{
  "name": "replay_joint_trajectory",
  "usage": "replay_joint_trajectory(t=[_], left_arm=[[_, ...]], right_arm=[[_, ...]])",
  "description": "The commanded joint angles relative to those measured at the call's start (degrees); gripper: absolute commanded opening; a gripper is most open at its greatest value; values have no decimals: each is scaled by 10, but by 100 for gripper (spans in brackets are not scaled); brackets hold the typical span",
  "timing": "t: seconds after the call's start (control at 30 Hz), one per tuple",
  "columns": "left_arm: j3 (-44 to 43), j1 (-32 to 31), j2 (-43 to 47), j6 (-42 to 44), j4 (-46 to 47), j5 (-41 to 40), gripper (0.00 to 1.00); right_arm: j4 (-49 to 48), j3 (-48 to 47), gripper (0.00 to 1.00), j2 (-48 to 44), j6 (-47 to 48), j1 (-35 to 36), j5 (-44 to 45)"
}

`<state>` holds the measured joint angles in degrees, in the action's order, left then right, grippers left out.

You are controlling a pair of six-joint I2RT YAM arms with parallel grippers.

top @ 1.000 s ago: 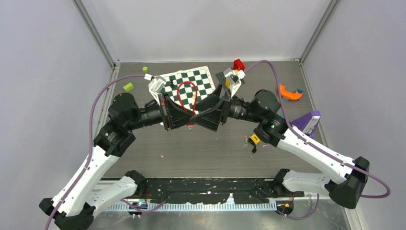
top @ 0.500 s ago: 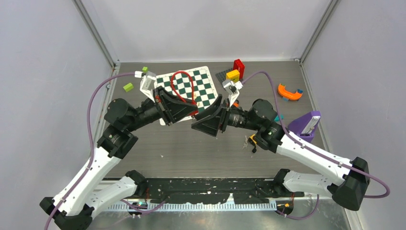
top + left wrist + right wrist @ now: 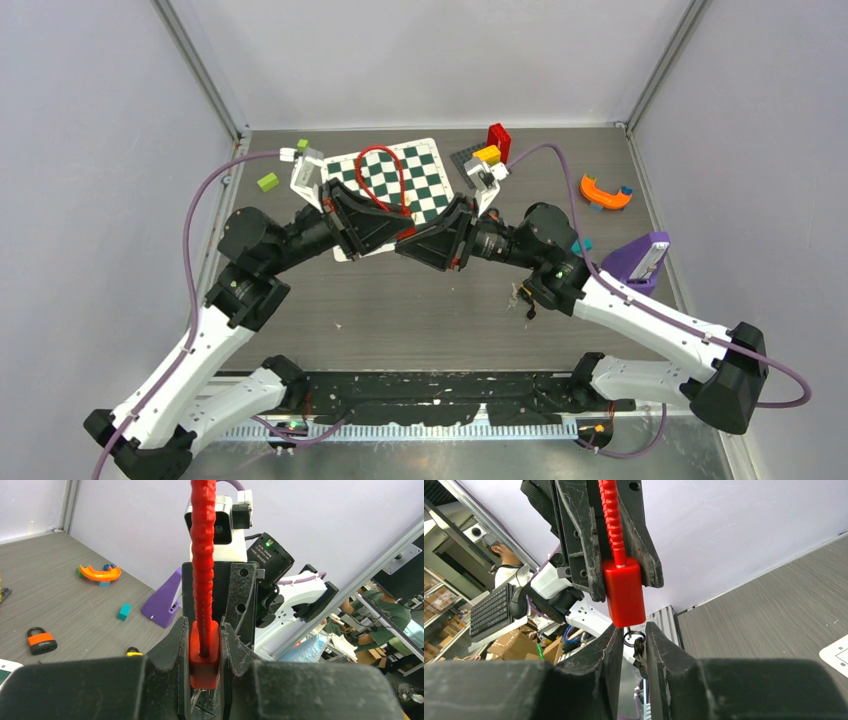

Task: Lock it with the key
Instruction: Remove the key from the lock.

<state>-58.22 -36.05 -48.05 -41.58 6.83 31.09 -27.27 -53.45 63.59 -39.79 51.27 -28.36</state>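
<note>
A grey wood-grain table [image 3: 420, 310] sits inside pale lilac walls [image 3: 430, 60]. A green-and-white chequered mat [image 3: 425, 175] lies just beyond the point where the two arms meet over the middle.

The left gripper [image 3: 204, 630] is clamped on the red lock body [image 3: 624, 592], one finger pressed to each side. The ribbed red cable [image 3: 204, 555] runs back above the gripper and loops over the mat.

The body's long axis lies in line with both pincers, and its keyed end points away from the left one, straight at the right one. A small key ring [image 3: 630, 639] and a dark key [image 3: 638, 652] hang from that end.

The right gripper [image 3: 631, 635] faces the left tip to tip. Its fingers stand close together on either side of the ring and key, just beyond the body's end. Whether they pinch the key or only bracket it I cannot tell.

The right arm is clearly the nearer to the key. The turn probably has to go about the body's long axis while the left grip holds the body steady.
</note>
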Motion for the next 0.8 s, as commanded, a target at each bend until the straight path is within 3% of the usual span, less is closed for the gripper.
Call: replay_joint_trajectory(t=[0.0, 0.03, 0.13, 0.2, 0.3, 0.43, 0.77], left_arm=[[2, -3, 3, 3, 34, -6, 0], [2, -3, 3, 4, 32, -5, 0], [3, -3, 6, 8, 27, -7, 0], [4, -3, 8, 10, 24, -11, 0], [4, -3, 12, 15, 20, -17, 0], [4, -3, 17, 19, 14, -25, 0], [24, -3, 43, 30, 25, -74, 0]], right_arm=[[-37, -20, 37, 1, -13, 3, 14], [-38, -19, 47, 0, -14, 3, 16], [-39, -18, 55, -1, -17, 3, 18], [-40, -18, 50, -1, -18, 3, 21], [-41, -21, 27, 0, -17, 3, 16], [-43, -21, 7, 5, -16, 3, 9], [-47, -19, 5, 22, -7, 6, -25]])
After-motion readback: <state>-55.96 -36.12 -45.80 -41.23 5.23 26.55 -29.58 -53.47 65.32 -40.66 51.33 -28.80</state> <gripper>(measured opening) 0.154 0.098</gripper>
